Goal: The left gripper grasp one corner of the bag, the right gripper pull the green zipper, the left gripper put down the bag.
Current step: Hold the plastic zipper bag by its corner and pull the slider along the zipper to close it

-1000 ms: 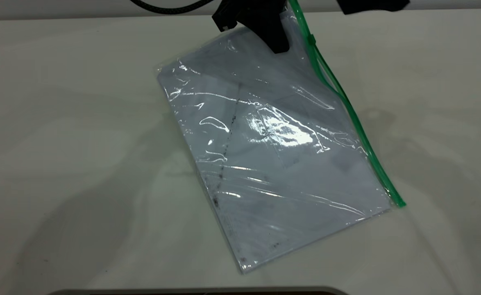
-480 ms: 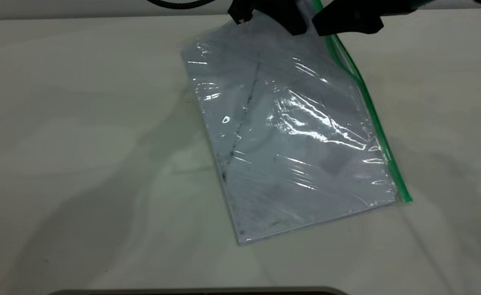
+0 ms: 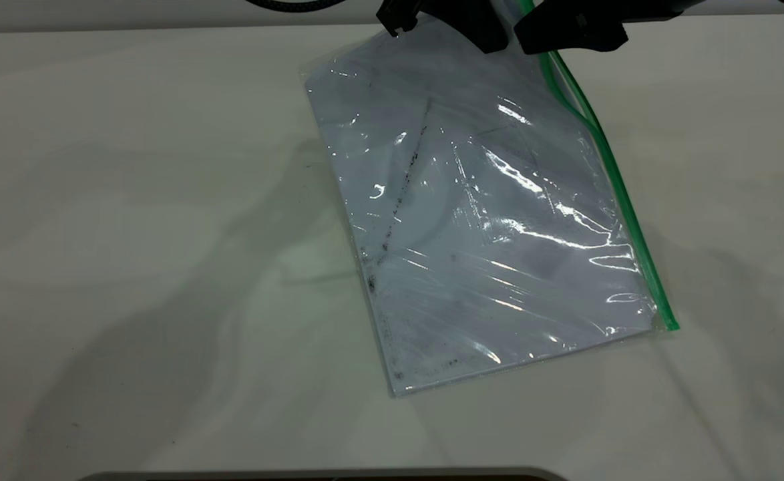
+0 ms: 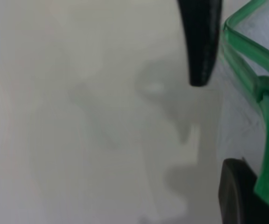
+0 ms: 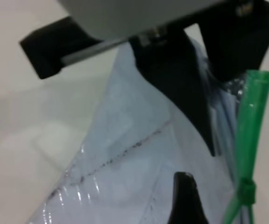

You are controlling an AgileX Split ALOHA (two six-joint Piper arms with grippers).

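Note:
The bag (image 3: 485,227), a clear pouch with white paper and a dark diagonal streak, hangs tilted with its lower edge on the table. My left gripper (image 3: 479,30) is shut on the bag's top corner at the view's upper edge. The green zipper (image 3: 622,207) runs down the bag's right edge. My right gripper (image 3: 545,37) sits just right of the left one, at the zipper's upper end, open. In the right wrist view one finger (image 5: 185,198) lies over the bag beside the slider tab (image 5: 246,191). In the left wrist view the slider (image 4: 265,86) shows past the right gripper's finger (image 4: 200,42).
The pale table (image 3: 131,234) spreads wide to the left and front of the bag. A dark rim (image 3: 318,475) runs along the table's near edge.
The bag's top has been lifted and shifted right, and it hangs steeper. The right gripper has come in from the upper right to the zipper's top end.

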